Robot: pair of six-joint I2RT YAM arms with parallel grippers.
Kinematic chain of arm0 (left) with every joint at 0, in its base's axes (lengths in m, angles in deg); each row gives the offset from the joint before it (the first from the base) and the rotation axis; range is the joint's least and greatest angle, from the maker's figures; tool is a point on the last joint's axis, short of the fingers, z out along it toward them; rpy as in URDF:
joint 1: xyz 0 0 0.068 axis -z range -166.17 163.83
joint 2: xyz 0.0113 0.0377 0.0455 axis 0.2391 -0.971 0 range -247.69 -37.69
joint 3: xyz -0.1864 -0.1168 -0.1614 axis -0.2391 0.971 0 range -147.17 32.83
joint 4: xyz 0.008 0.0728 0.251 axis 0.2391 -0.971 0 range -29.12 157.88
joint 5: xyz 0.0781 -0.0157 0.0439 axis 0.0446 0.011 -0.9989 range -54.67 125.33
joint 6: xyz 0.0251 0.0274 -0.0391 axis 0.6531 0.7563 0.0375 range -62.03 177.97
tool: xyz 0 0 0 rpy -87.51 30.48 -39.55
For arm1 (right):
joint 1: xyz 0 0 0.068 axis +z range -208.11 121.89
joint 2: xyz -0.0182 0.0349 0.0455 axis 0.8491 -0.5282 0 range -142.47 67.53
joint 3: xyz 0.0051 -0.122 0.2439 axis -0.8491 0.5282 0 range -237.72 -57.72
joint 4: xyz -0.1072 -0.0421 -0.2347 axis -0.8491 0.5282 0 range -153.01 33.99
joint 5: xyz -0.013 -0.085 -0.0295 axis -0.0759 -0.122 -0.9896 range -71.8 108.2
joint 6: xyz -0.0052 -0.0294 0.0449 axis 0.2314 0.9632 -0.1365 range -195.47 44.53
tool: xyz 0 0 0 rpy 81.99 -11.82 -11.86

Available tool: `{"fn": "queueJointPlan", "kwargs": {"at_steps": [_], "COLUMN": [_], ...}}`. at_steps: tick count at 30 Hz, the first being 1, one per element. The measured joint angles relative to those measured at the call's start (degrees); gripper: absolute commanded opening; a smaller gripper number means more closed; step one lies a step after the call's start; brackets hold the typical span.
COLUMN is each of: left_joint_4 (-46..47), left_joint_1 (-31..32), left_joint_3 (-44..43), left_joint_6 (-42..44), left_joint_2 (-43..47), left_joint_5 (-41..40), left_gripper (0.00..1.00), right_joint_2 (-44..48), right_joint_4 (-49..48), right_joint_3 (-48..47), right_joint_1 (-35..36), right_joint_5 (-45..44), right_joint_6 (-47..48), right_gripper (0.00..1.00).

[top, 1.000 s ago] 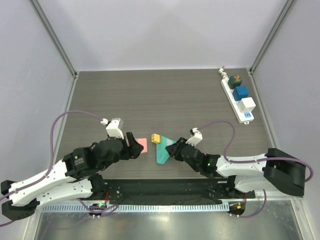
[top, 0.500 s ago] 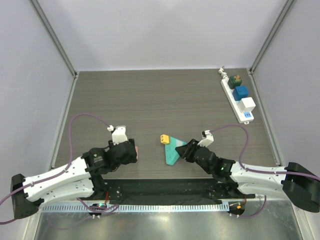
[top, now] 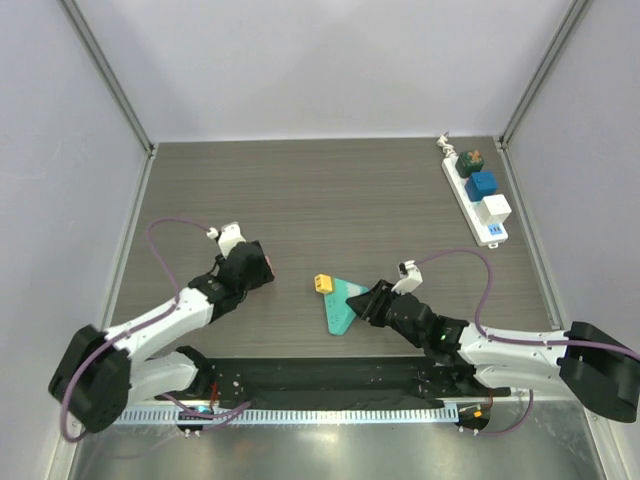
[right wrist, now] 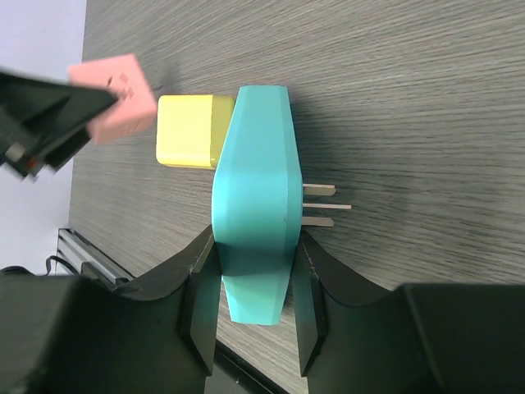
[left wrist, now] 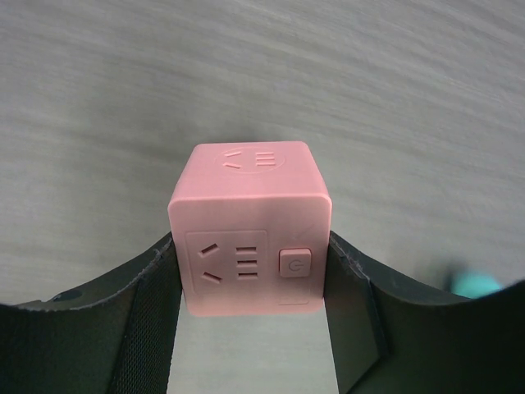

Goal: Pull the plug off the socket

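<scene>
Left gripper [left wrist: 250, 279] squeezes a pink cube [left wrist: 246, 205] and right gripper [right wrist: 256, 271] squeezes a teal block [right wrist: 256, 180], so the left one should let go, reach the yellow plug on the teal block, and pull it off.

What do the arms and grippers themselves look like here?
The left arm and right arm have white shells and black joints. A purple cable loops to a white camera block at each wrist. The left gripper and right gripper are black and two-fingered; their fingers look mesh-textured inside.
</scene>
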Motion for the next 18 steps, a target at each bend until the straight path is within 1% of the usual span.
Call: {"fn": "queueJointPlan", "kwargs": {"at_steps": [1,3,5,7,10,12,13,14,16,17,18], "left_joint_4": [2.54,7.63,13.94,17.77,24.06,25.62,26.14,26.36,26.05,25.90,25.59], "left_joint_1": [-2.25,-4.79,-5.79,-6.36,-6.84,-7.17,-7.37,-7.56,-7.96,-8.09,-8.22], "left_joint_3": [-0.33,-1.79,-4.74,-7.58,-12.44,-15.04,-16.15,-17.07,-18.62,-19.15,-19.80], "left_joint_6": [1.01,3.10,5.75,7.50,9.60,9.94,9.94,9.90,9.86,9.86,9.92], "left_joint_2": [-3.08,-9.16,-15.61,-20.22,-28.04,-31.63,-33.03,-33.99,-35.15,-35.32,-35.39], "left_joint_5": [1.01,2.21,4.33,6.05,8.85,10.40,10.97,11.37,11.61,11.58,11.54], "left_gripper": [0.00,0.00,0.00,0.01,0.11,0.35,0.49,0.67,0.77,0.85,0.87], "right_joint_2": [-0.09,-0.17,-0.17,-0.17,-0.22,-0.39,-0.55,-0.74,-1.36,-1.88,-2.56], "right_joint_4": [-0.15,-0.33,-0.46,-0.55,-0.59,-0.79,-0.90,-1.16,-1.64,-2.12,-2.82], "right_joint_3": [0.00,0.00,0.09,0.11,0.11,0.11,0.09,0.07,-0.11,-0.17,-0.26], "right_joint_1": [0.00,0.00,0.00,-0.02,-0.28,-0.59,-0.76,-0.92,-1.20,-1.40,-1.57], "right_joint_5": [0.15,0.39,0.63,0.72,1.03,1.33,1.44,1.60,1.99,2.19,2.54], "right_joint_6": [0.00,0.07,0.11,0.22,0.42,0.66,0.70,0.87,1.09,1.11,1.11], "right_gripper": [0.01,0.01,0.01,0.01,0.01,0.01,0.01,0.01,0.01,0.01,0.01]}}
